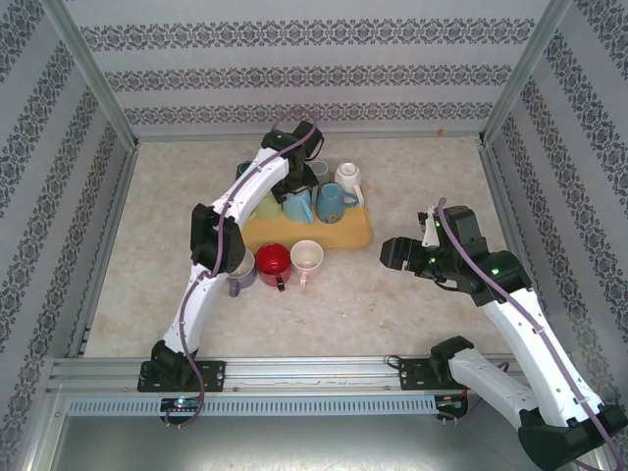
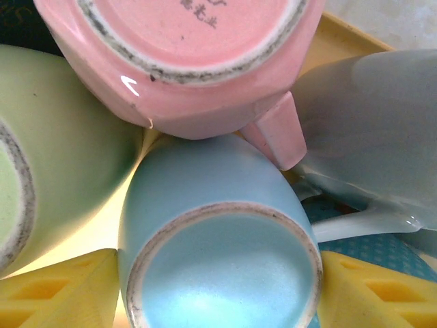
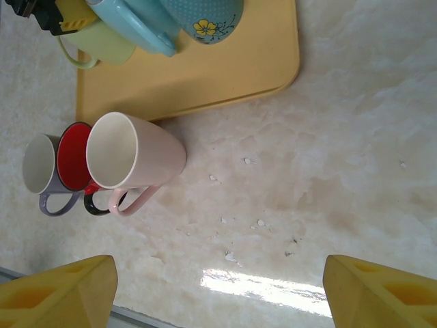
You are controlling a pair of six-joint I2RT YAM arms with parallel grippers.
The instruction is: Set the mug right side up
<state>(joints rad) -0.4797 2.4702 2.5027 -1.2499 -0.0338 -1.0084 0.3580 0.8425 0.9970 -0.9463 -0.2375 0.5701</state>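
A light blue mug (image 2: 218, 273) stands upside down on the yellow tray (image 1: 339, 235), its unglazed foot ring facing the left wrist camera. My left gripper (image 2: 218, 290) reaches down over it (image 1: 296, 204). The yellow fingers (image 2: 61, 294) stand at its two sides, not yet shut on it. Crowded round it are an upside-down pink mug (image 2: 191, 55), a pale green mug (image 2: 61, 171) and a grey-blue mug (image 2: 375, 137). My right gripper (image 1: 394, 252) hangs open over bare table right of the tray, nothing between its fingers (image 3: 61, 294).
Three upright mugs stand in a row just in front of the tray: grey (image 3: 41, 167), red (image 3: 75, 157) and pale pink (image 3: 130, 154). A dotted blue mug (image 1: 334, 201) and a white one (image 1: 348, 177) sit at the tray's right. Patterned walls enclose the table.
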